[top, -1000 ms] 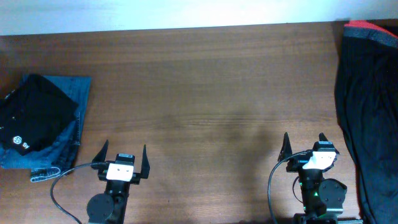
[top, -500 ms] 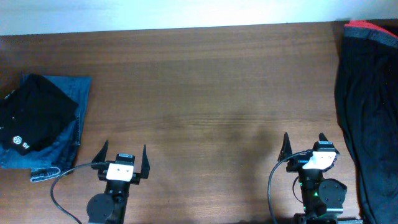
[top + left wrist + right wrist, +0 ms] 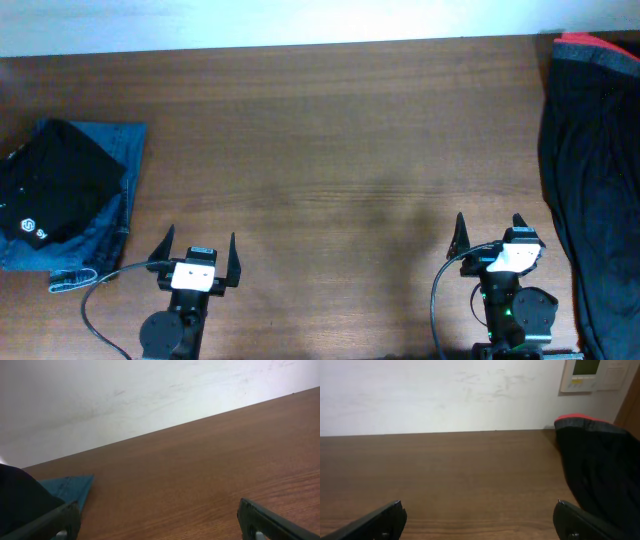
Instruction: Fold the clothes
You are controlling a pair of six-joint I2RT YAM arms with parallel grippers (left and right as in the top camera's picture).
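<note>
Far left on the brown worktop [image 3: 320,130]: a stack of two pieces of clothing. On top, a folded black garment [image 3: 50,190] with small white marks near its lower left corner. Underneath, folded blue jeans [image 3: 128,160], showing past the black piece along the right side and the bottom edge. In the left wrist view, this stack low at the left edge, a blue corner poking out beyond the black cloth.

Just right of the stack and nearer the front edge: the left hand [image 3: 200,243], well above bare wood, spread wide, holding nothing, touching no cloth. A black cable [image 3: 85,305] looping off its base to the left. From its own camera, dark fingertips [image 3: 57,519] at the two bottom corners of the frame, only wood between them.

Across the middle: plain wood grain, with a pale wall [image 3: 445,395] beyond the far edge.

Toward the right: the right hand [image 3: 488,226], likewise spread wide and gripping nothing, pointed at the far edge. From its own camera, the fingertips again at the two bottom corners, wood between.

Far right: long black trousers [image 3: 590,180], unfolded, running from the far edge down the right side of the worktop, close beside the right hand but apart from it. At their far end, a red-orange and grey waistband [image 3: 595,48]. On the wall above, seen from the right wrist, a small white panel [image 3: 587,374].
</note>
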